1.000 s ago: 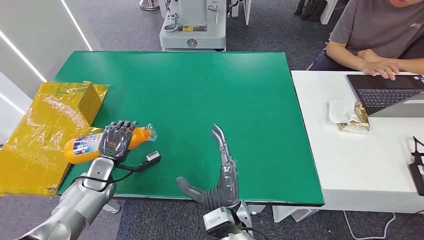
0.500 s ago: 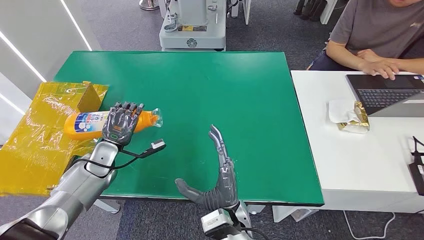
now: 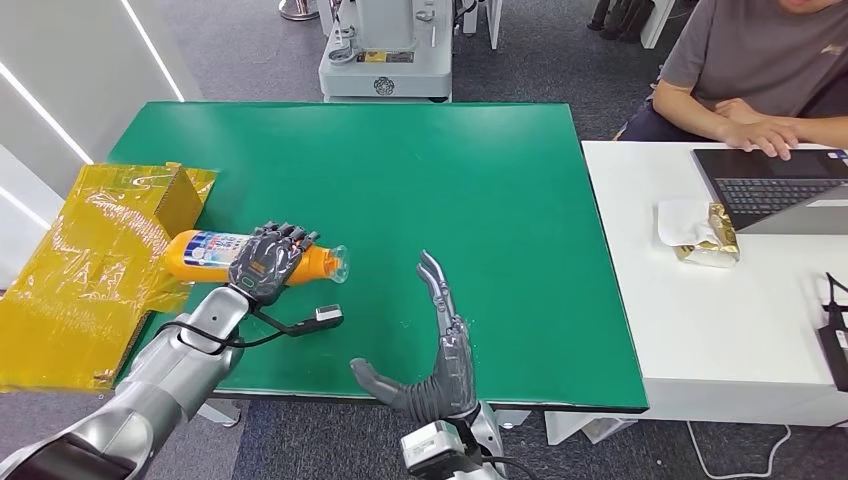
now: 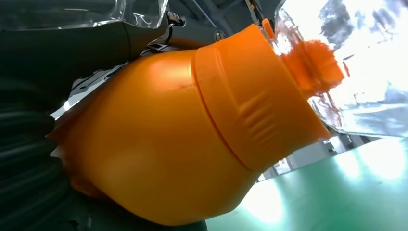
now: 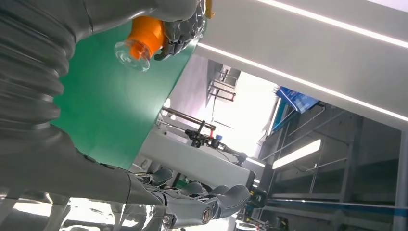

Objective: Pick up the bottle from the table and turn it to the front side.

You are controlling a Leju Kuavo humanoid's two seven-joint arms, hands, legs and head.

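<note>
Bottle (image 3: 215, 254) lies sideways above the table's (image 3: 480, 180) 8 o'clock edge, left hand (image 3: 268, 262) wrapped round its shoulder. Smooth rigid plastic, likely slippery; mid-body grip looks safest. Right hand (image 3: 440, 345) at 6 o'clock, fingers spread, empty.

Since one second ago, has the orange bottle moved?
Yes. The orange bottle, held in the left hand, has moved right, away from the gold foil box and farther over the green table.
</note>
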